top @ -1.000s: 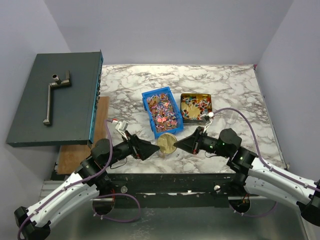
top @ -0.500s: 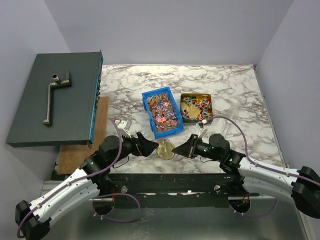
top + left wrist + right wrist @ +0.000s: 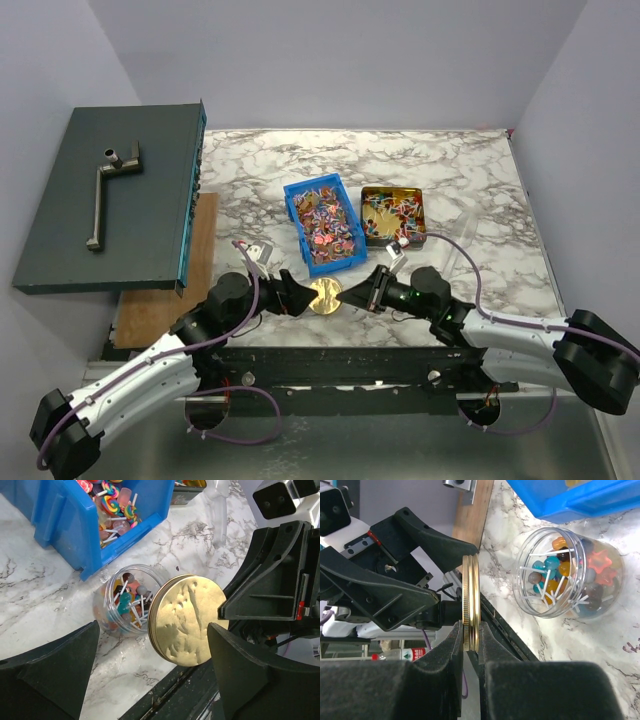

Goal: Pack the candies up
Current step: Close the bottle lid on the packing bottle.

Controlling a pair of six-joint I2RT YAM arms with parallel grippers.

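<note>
At the front edge of the counter (image 3: 400, 160), right gripper (image 3: 470, 630) pinches the stiff gold lid (image 3: 187, 620) edgewise; left gripper (image 3: 152, 640) gapes empty; candies (image 3: 551, 562) look light, loose; better grasp their slick jar (image 3: 607, 605) by its wall.

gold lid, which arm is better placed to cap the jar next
Right: the right gripper is shut on the gold lid, close beside the open jar; the left gripper is open, holding nothing.

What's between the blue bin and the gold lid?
A clear jar standing upright, part-filled with candies, just before the gold lid; the left wrist view shows it.
</note>
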